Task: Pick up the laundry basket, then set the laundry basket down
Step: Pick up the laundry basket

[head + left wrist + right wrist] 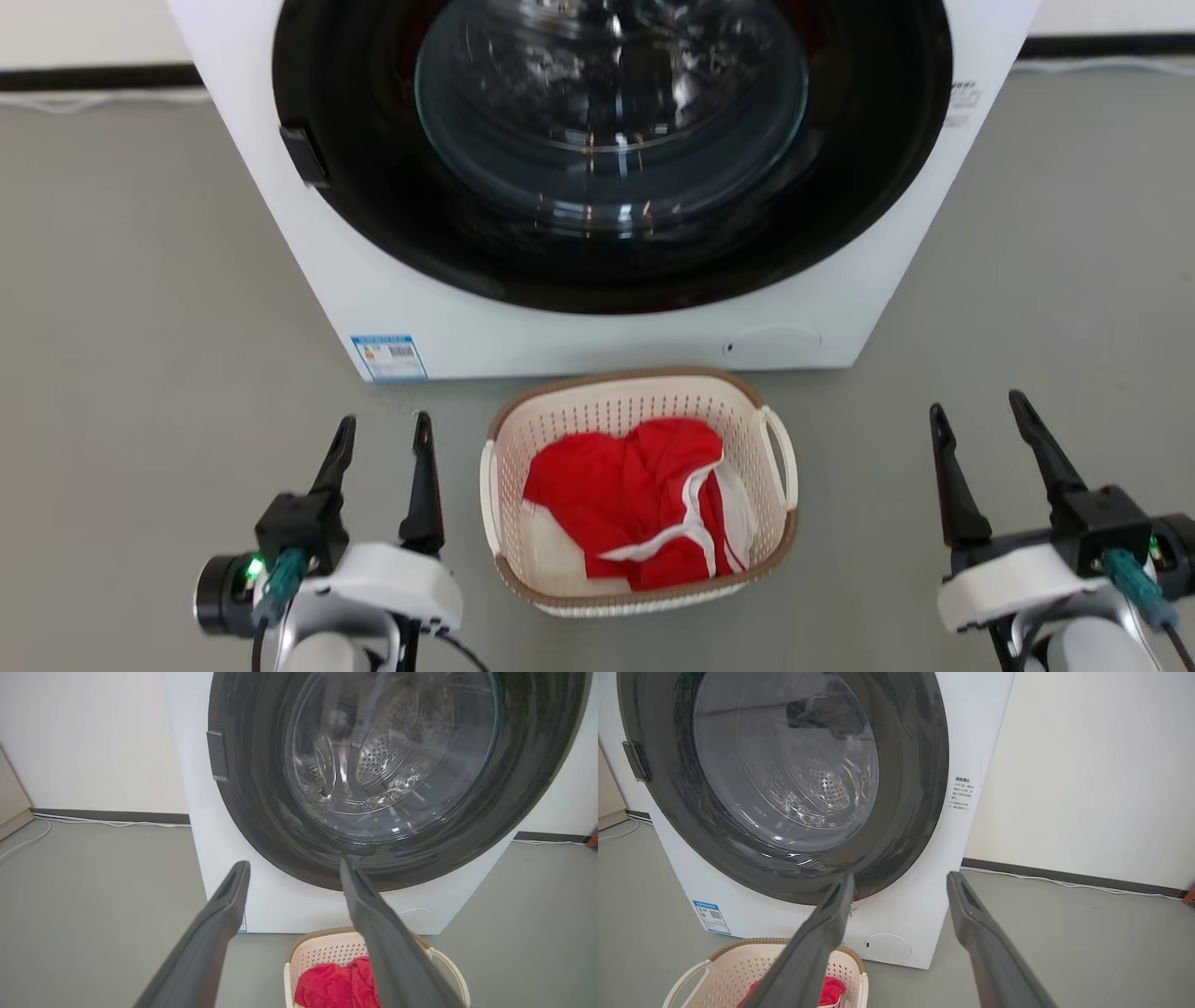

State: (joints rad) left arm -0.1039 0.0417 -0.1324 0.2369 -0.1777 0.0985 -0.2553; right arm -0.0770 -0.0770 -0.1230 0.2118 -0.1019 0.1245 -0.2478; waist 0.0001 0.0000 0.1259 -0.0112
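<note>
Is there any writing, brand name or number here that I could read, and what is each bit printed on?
Blue-edged sticker on the washing machine, low on its front, left of the door: a code pattern and small print, too small to read.
Printed notice on the washer's front, right of the door: several lines of Chinese characters, too blurred to quote.
Laundry basket: no text visible.
No brand name can be read.

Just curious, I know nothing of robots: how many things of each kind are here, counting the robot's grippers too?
Washer: 1
Basket: 1
Red garment: 1
Grippers: 2, left gripper and right gripper
Total: 5
</note>
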